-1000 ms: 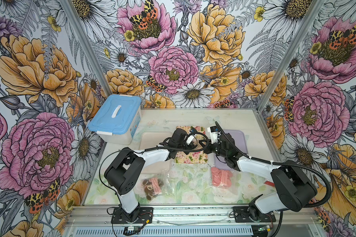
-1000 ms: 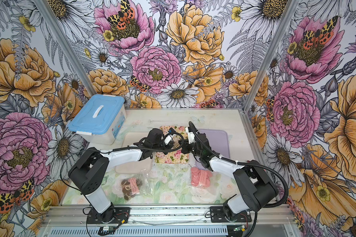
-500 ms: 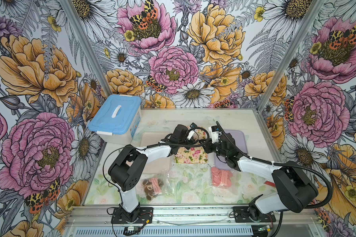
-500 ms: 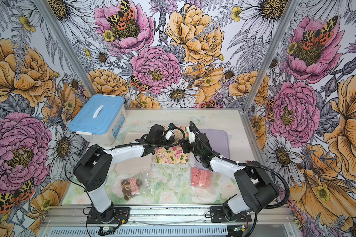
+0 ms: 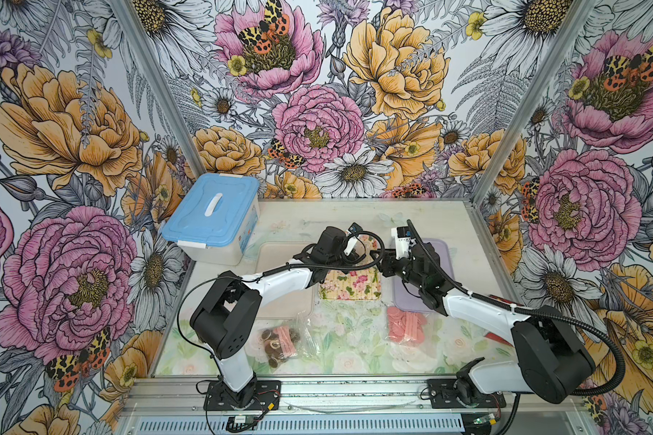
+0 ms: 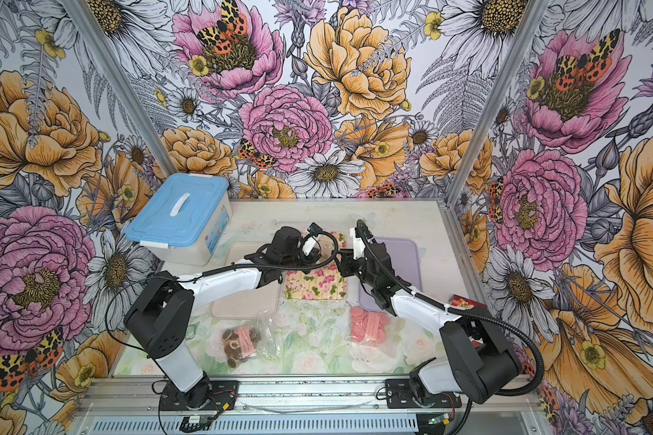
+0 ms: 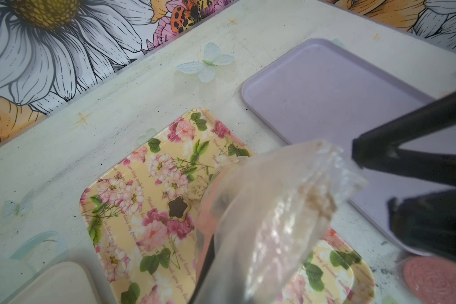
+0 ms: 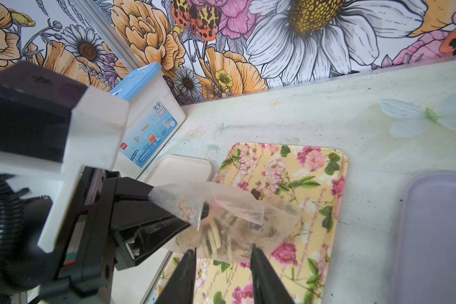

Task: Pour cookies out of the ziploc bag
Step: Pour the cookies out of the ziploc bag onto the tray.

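Observation:
A clear ziploc bag [image 7: 269,210] hangs tilted above the floral tray [image 5: 349,288], and my left gripper [image 5: 355,252] is shut on it. Cream and dark cookies [image 8: 216,237] still lie inside the bag [image 8: 229,218]. A dark star cookie [image 7: 178,208] and a cream cookie [image 7: 198,188] lie on the floral tray [image 7: 121,210]. My right gripper [image 8: 223,250] stands open at the bag's lower edge, which is still between its fingertips. In the left wrist view, the right gripper [image 7: 374,181] is beside the bag's crumb-dusted corner.
A lilac tray [image 5: 442,248] lies right of the floral one and a beige tray [image 5: 276,252] lies left of it. A blue-lidded box [image 5: 213,222] stands back left. Near the front lie a bag of mixed cookies [image 5: 279,339] and a bag of pink discs [image 5: 406,324].
My right gripper has opened and let go of the bag. The left gripper has kept its hold and shifted slightly toward the back over the floral tray.

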`<state>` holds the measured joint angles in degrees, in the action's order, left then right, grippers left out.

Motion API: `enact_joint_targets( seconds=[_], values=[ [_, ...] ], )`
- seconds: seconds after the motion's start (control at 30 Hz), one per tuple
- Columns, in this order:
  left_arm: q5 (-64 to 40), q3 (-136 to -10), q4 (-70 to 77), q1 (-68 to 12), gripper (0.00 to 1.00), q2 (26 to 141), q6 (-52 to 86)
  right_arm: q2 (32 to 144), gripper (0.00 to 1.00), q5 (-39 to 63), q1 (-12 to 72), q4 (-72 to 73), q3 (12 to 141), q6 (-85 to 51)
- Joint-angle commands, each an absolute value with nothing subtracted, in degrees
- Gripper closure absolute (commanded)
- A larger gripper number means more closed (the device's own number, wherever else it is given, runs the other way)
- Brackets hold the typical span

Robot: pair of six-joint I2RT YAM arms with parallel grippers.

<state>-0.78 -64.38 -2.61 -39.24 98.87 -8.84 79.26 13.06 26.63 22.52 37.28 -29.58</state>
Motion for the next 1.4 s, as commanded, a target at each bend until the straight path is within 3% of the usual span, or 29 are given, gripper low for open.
enact_joint_targets(
  seconds=[0.0, 0.33, 1.37],
  values=[
    [1.3, -66.0, -4.8, -39.8, 1.00, 97.3, -7.4, 77.9, 0.62, 12.2, 26.4, 22.5, 36.6, -30.0],
    [2.1, -73.1, -17.2, -39.0, 1.00, 99.9, -2.6, 77.2, 0.62, 12.5, 25.8, 22.0, 36.5, -29.9],
    [3.3, -76.8, -25.6, -39.4, 1.00, 96.9, 3.6, 77.4, 0.62, 12.7, 25.7, 21.2, 36.8, -29.2]
  ],
)
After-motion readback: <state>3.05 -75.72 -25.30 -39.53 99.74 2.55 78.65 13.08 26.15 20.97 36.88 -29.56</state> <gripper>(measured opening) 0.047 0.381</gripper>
